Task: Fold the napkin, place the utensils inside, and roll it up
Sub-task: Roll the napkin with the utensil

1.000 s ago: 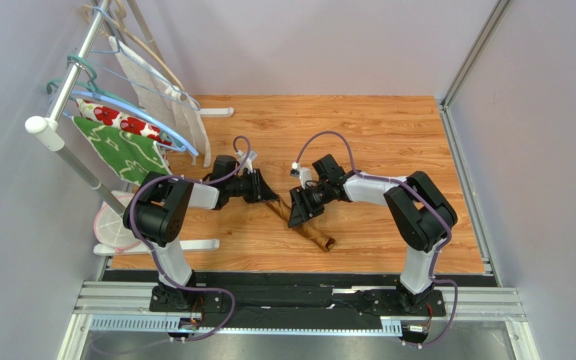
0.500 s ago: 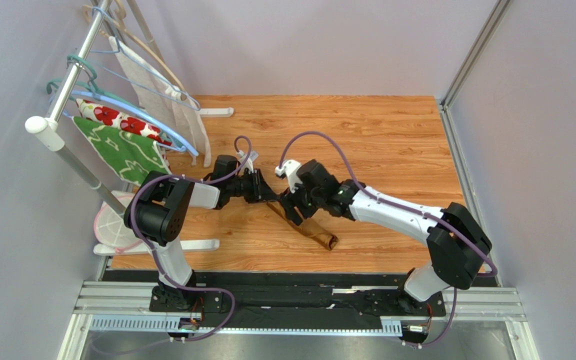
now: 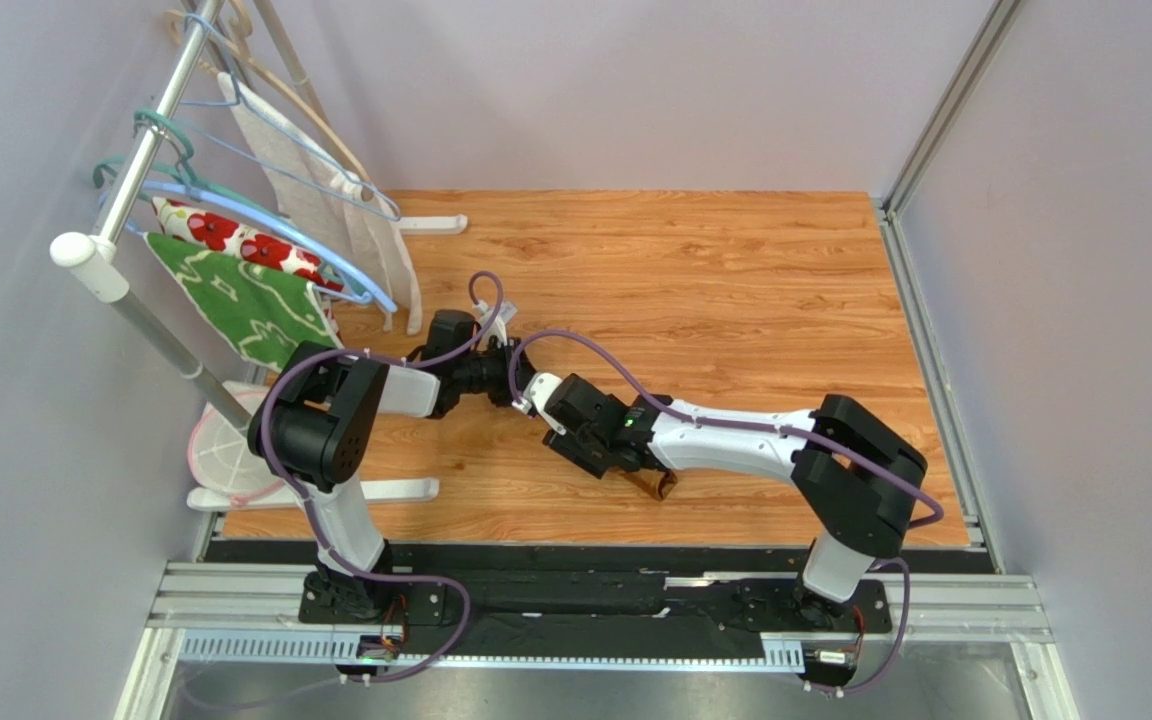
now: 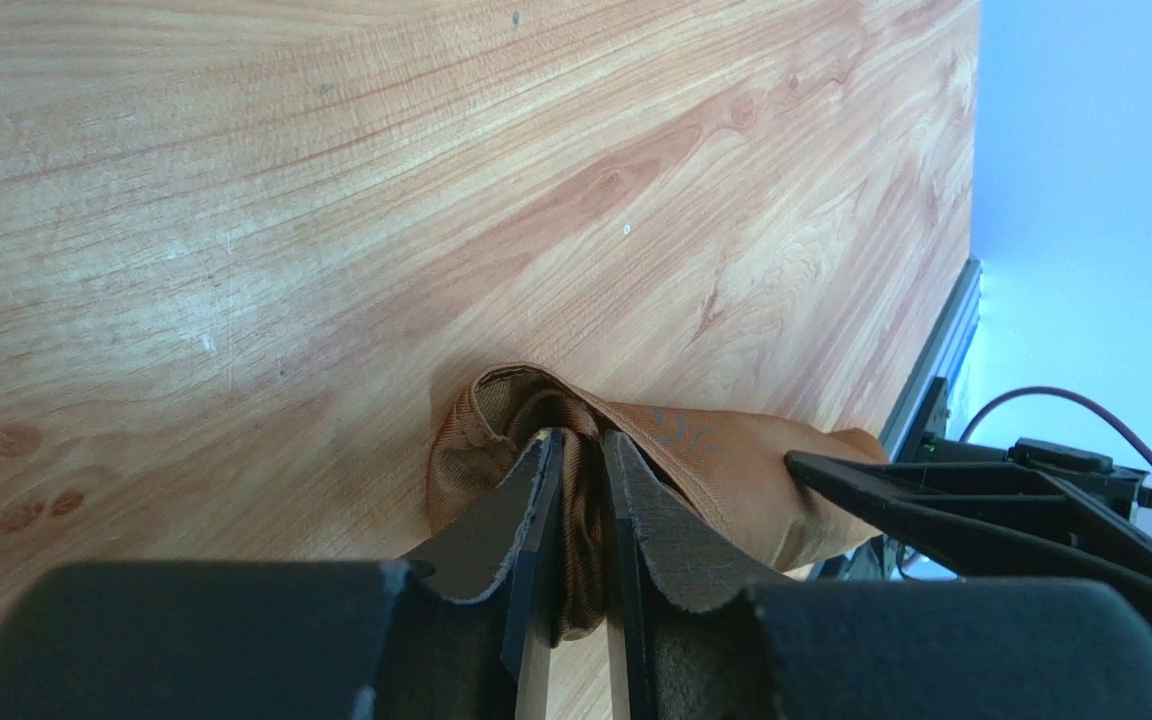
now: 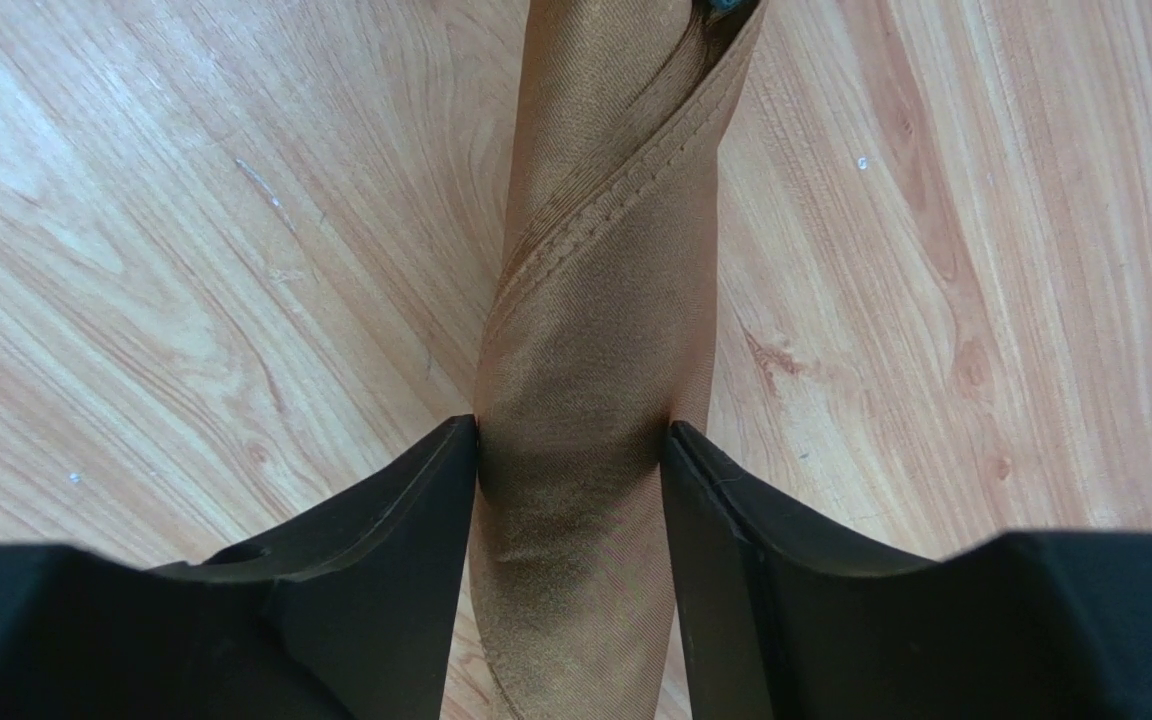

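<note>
The napkin lies rolled into a golden-brown tube slanting across the wooden table. My left gripper is at its upper-left end. In the left wrist view that gripper is shut on a fold of the napkin at the roll's open end. My right gripper sits over the middle of the roll. In the right wrist view it straddles the napkin, both fingers pressing the roll's sides. The utensils are hidden.
A metal drying rack with hangers stands at the left, carrying a green leaf cloth and a white cloth with red flowers. A pink-and-white round object lies under it. Grey walls close in the table.
My right gripper has turned almost in place over the roll, and its jaws have narrowed onto the roll's middle. The left gripper has kept its hold and place.
</note>
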`<action>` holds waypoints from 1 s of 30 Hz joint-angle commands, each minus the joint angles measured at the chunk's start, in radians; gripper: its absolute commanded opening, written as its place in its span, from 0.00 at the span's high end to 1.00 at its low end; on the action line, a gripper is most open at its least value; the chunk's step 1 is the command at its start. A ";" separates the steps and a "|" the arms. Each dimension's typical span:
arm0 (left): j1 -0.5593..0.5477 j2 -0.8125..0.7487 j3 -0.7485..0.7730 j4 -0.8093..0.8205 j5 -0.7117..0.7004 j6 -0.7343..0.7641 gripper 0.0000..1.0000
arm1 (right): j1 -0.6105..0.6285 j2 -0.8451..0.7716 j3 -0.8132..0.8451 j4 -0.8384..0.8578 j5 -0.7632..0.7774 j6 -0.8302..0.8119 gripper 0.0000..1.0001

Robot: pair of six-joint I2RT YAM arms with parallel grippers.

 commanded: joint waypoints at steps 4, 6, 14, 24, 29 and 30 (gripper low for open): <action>-0.005 -0.002 0.026 0.010 0.016 0.021 0.77 | 0.010 0.044 0.005 0.026 0.056 -0.040 0.54; -0.005 -0.005 0.025 0.010 0.016 0.021 0.77 | 0.010 0.049 -0.001 0.032 0.057 -0.041 0.55; -0.005 -0.016 0.020 0.013 0.012 0.019 0.70 | 0.010 0.091 -0.004 0.046 0.034 -0.030 0.61; 0.025 -0.194 -0.038 -0.073 -0.166 0.059 0.32 | -0.051 0.165 0.036 -0.031 0.010 0.101 0.72; 0.042 -0.275 -0.069 -0.124 -0.296 0.074 0.29 | -0.152 0.159 0.007 -0.071 -0.010 0.228 0.73; 0.045 -0.284 -0.073 -0.125 -0.304 0.070 0.28 | -0.169 0.159 0.002 -0.072 -0.012 0.243 0.74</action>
